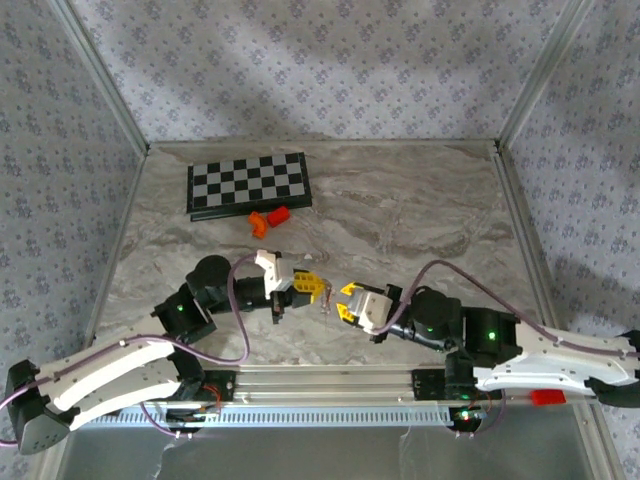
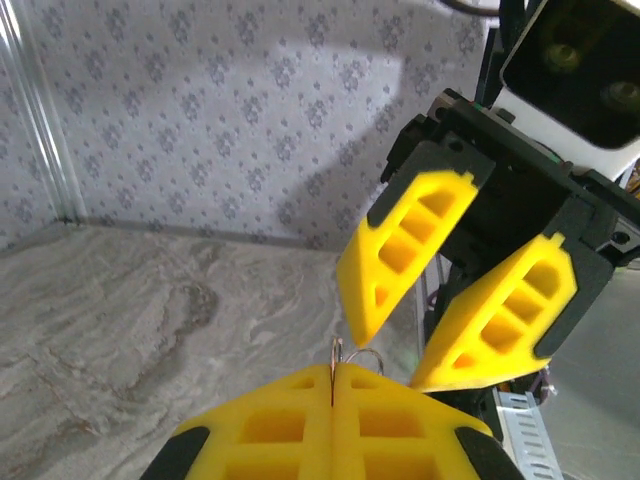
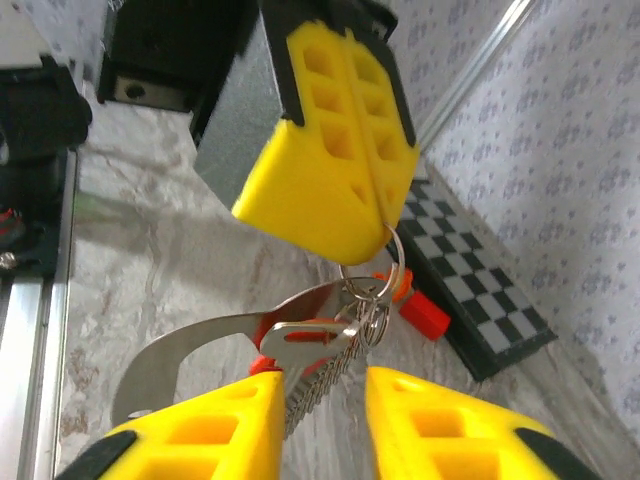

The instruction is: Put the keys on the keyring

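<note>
My left gripper (image 2: 332, 385) is shut on the thin silver wire ring (image 2: 336, 352) of the keyring, holding it above the table. From that ring (image 3: 396, 248) hang a flat silver key (image 3: 312, 335), its toothed blade running down between my right fingers, and a long curved silver metal piece (image 3: 185, 360). The red tag (image 3: 262, 332) peeks out behind the key. My right gripper (image 3: 325, 415) stands open just beside the bundle, the key blade close to its left finger (image 3: 220, 425). From above, the two grippers (image 1: 320, 287) (image 1: 346, 300) face each other tip to tip at the table's middle front.
A small chessboard (image 1: 248, 185) lies at the back left. An orange block (image 1: 258, 222) and a red block (image 1: 278, 214) sit just in front of it. An aluminium rail (image 1: 330, 385) runs along the near edge, and patterned walls enclose the table.
</note>
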Controlling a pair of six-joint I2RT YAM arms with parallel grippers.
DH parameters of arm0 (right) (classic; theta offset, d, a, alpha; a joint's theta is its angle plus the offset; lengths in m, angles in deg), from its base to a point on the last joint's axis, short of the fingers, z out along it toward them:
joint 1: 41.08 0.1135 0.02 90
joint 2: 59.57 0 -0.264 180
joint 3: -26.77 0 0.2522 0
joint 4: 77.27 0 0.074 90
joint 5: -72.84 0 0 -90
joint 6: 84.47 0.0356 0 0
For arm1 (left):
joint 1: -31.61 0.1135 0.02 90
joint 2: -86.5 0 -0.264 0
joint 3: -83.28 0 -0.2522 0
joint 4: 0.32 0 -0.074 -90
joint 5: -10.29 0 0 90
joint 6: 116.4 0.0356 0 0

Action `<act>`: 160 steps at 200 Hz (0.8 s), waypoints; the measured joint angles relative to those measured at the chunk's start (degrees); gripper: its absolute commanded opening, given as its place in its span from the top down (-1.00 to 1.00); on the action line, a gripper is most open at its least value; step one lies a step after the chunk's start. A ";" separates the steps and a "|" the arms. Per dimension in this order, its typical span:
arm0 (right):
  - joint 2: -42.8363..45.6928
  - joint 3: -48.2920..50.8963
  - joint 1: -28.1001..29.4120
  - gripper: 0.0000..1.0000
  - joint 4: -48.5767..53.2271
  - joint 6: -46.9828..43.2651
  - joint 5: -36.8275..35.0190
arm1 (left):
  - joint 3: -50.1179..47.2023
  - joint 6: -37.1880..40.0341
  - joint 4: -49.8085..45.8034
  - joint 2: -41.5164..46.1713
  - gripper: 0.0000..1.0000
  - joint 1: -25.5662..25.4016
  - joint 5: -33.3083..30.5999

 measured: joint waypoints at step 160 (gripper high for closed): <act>-2.16 0.35 -11.91 0.42 -9.05 12.66 19.58 | -1.51 -0.42 7.87 2.47 1.00 -0.66 4.15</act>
